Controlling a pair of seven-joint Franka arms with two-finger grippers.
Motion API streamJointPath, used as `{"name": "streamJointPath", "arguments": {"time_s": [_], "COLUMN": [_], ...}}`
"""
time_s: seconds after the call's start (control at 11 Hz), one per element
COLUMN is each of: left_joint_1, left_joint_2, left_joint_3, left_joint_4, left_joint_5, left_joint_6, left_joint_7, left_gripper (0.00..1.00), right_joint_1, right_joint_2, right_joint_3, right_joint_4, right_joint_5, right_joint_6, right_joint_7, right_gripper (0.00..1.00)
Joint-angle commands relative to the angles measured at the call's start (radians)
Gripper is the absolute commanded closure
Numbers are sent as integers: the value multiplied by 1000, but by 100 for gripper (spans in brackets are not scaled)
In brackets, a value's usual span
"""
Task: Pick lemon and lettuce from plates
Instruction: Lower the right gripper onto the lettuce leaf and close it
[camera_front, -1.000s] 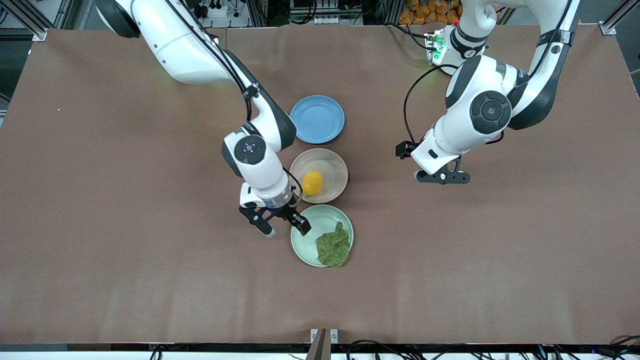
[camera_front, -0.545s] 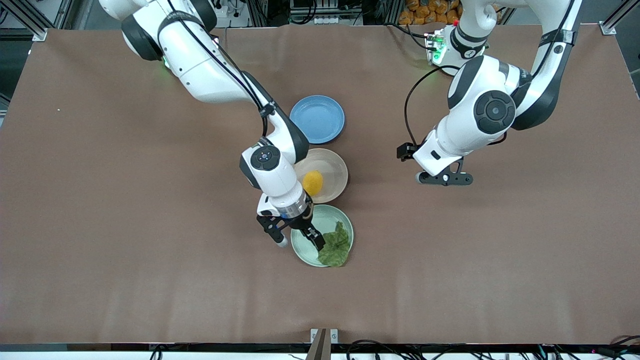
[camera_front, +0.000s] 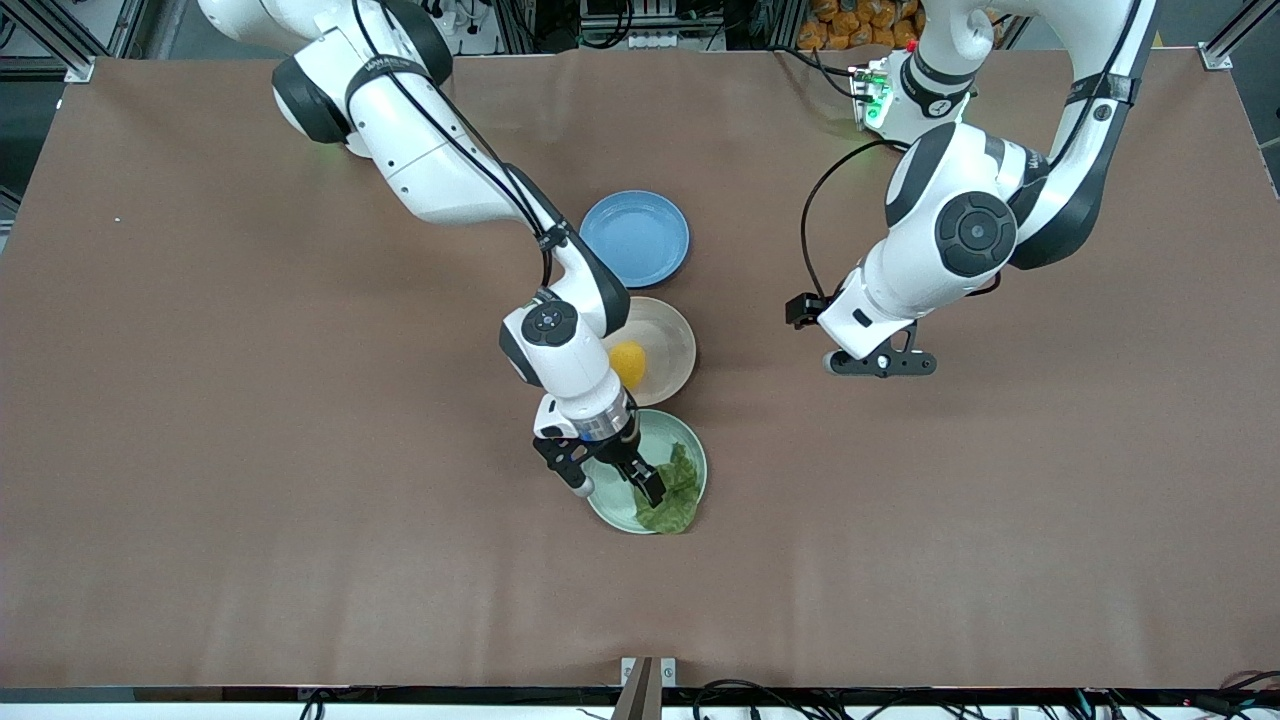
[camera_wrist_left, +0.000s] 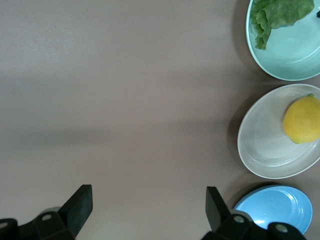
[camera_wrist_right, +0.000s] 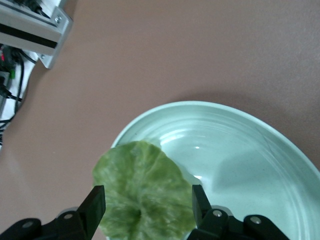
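Brown tabletop (camera_front: 300, 500) is mostly bare; the lettuce (camera_wrist_right: 142, 195) on the mint plate (camera_wrist_right: 260, 150) is straddled at a slant by the spread right gripper (camera_front: 612, 480). Spread left gripper (camera_front: 880, 362) is parked well off, the lemon (camera_front: 628, 362) untouched on the beige plate (camera_front: 672, 345).

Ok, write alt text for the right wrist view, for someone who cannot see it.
The right gripper, fingers open, straddles a crinkled green lettuce leaf lying on the mint green plate. The plate sits on a brown table, with a metal frame piece at the table's edge.
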Motion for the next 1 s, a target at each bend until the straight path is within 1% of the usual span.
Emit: {"name": "streamJointPath", "arguments": {"time_s": [0.0, 0.18, 0.27, 0.36, 0.45, 0.55, 0.64, 0.73, 0.82, 0.91], "left_joint_1": [-3, -2, -5, -5, -3, -5, -6, -6, -6, -8], "left_joint_2": [7, 7, 9, 12, 13, 13, 15, 16, 16, 18], "left_joint_3": [3, 2, 3, 2, 2, 2, 2, 2, 2, 2], "left_joint_4": [4, 4, 4, 6, 6, 6, 6, 6, 7, 9], "left_joint_5": [-25, -24, -25, -24, -24, -24, -24, -22, -24, -22], "left_joint_6": [6, 7, 6, 7, 7, 7, 7, 9, 9, 9], "left_joint_7": [-15, -16, -19, -24, -24, -24, -25, -26, -26, -27], "left_gripper": [0, 0, 0, 0, 0, 0, 0, 0, 0, 0], "right_joint_1": [33, 39, 44, 47, 47, 50, 50, 51, 50, 50], "right_joint_2": [67, 82, 87, 88, 93, 98, 98, 98, 98, 98], "right_joint_3": [-39, -39, -39, -39, -39, -39, -39, -39, -39, -39], "right_joint_4": [66, 68, 69, 69, 69, 69, 69, 69, 69, 68], "right_joint_5": [-21, -21, -21, -21, -23, -23, -21, -21, -21, -21], "right_joint_6": [7, 7, 5, 4, 4, 4, 1, -2, -2, -4], "right_joint_7": [-29, -60, -66, -66, -71, -86, -109, -135, -138, -140], "right_gripper": [21, 22, 26, 44, 59, 67, 79, 94, 100, 100]}}
